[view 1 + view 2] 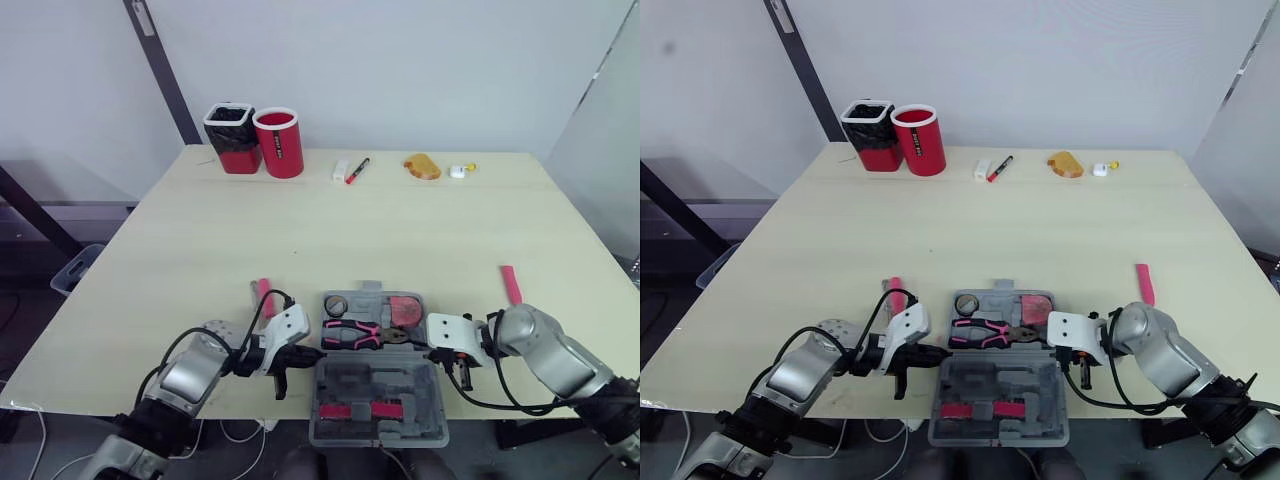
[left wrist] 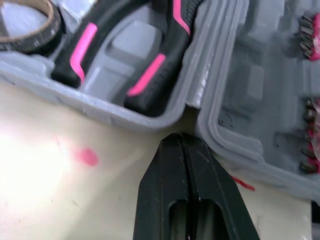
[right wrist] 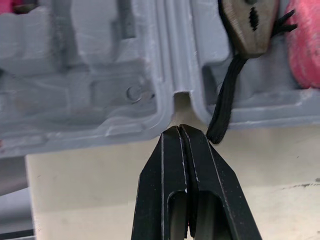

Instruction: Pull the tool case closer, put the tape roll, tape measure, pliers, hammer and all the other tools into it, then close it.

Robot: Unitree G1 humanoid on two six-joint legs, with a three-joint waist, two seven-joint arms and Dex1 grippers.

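The grey tool case (image 1: 375, 385) lies open at the table's near edge, its lid half toward me. Its tray half holds pink-handled pliers (image 1: 350, 333), a tape roll (image 1: 336, 305) and a pink tape measure (image 1: 405, 310). My left gripper (image 1: 312, 355) is shut, its tip on the table at the case's left hinge corner (image 2: 125, 117). On the opposite side, my right gripper (image 1: 436, 353) is shut too, with its tip (image 3: 178, 131) at the right hinge notch, beside a black cord (image 3: 225, 100). Two pink tools lie loose: one (image 1: 264, 296) left of the case, another (image 1: 511, 284) to the right.
At the table's far side stand a red cup (image 1: 279, 142) and a black-lined bin (image 1: 232, 137). A marker (image 1: 357, 170), a small white item (image 1: 341, 171), an orange object (image 1: 422, 166) and a small white-yellow piece (image 1: 459, 171) lie there too.
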